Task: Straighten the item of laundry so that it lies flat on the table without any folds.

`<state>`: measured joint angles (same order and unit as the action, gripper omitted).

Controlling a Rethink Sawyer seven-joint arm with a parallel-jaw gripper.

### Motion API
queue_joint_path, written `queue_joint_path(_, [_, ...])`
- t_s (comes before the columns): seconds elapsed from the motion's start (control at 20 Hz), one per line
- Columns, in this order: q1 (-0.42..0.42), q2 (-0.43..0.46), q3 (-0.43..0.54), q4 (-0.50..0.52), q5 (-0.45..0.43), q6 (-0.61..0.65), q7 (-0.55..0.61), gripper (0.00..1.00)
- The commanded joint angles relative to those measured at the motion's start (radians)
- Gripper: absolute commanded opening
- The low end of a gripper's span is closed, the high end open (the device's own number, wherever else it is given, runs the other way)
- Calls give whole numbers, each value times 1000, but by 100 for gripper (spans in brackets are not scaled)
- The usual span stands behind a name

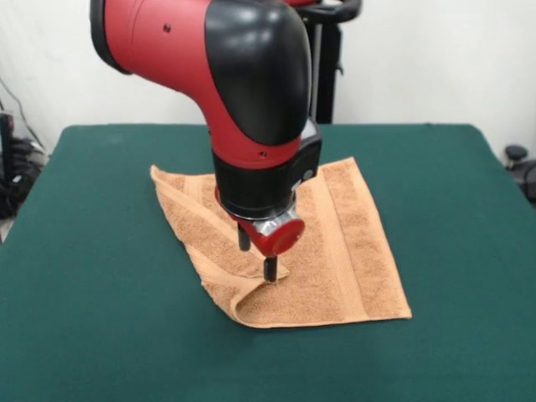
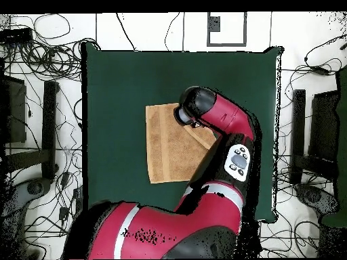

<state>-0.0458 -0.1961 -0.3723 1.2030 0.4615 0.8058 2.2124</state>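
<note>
The orange-tan towel [image 1: 352,243] lies on the dark green table [image 1: 84,251], near its middle. Its right part is flat, with a woven band running along it. Its left near edge is folded over into a flap [image 1: 222,251] whose tip points toward the middle. My gripper [image 1: 257,255] hangs straight down over that flap, with its two black fingers apart and the nearer fingertip [image 1: 270,268] touching the flap's tip. In the overhead view the towel [image 2: 169,145] shows left of the arm, which hides the gripper and the towel's right side.
Broad bare felt surrounds the towel [image 2: 115,81]. A black stand [image 1: 327,67] rises behind the table. Cables and stands [image 2: 41,128] crowd the floor around the table's sides.
</note>
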Motion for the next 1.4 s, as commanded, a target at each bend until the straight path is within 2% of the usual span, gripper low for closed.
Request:
queue_joint_path(0.05, [6,17,135,28,30,-54,159,100])
queue_joint_path(0.85, [-7,35,113,-1,8,-2,150,100])
queue_joint_path(1.4, [19,105,109,-107,18,19,200,100])
